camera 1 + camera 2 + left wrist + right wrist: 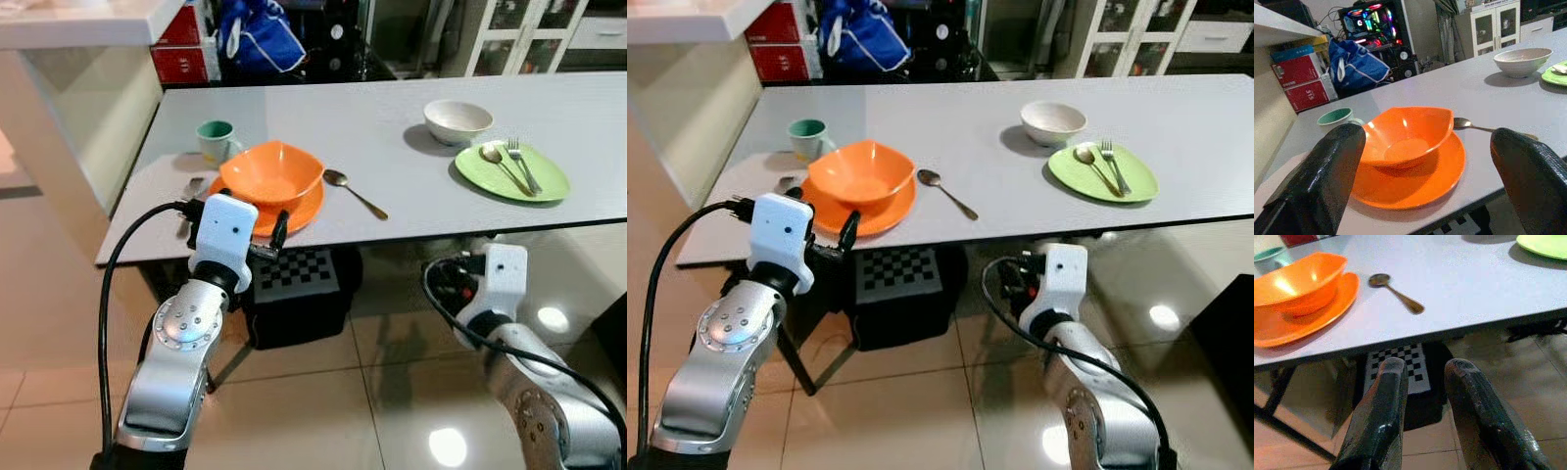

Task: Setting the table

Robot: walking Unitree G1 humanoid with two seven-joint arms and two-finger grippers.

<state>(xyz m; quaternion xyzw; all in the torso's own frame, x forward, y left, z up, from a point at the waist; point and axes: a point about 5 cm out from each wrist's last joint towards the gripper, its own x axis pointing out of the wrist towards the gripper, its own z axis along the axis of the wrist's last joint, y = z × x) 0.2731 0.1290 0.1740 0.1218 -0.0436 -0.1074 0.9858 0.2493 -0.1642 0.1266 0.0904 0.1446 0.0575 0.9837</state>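
Beside orange plate [294, 211], fork handle [192, 188], probably; hidden wrist-side.

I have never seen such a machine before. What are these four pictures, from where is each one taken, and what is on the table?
This is a humanoid robot with two silver arms, each ending in two black fingers. The two wide pictures come from cameras on its head, looking down. The other two come from a camera on each wrist, looking along the fingers.

On the grey table stand an orange bowl on an orange plate, a green mug, a spoon, a white bowl, and a green plate carrying a spoon and a fork.

The left gripper is open at the table edge before the orange plate. The right gripper hangs lower, its fingers slightly apart. Neither holds anything.
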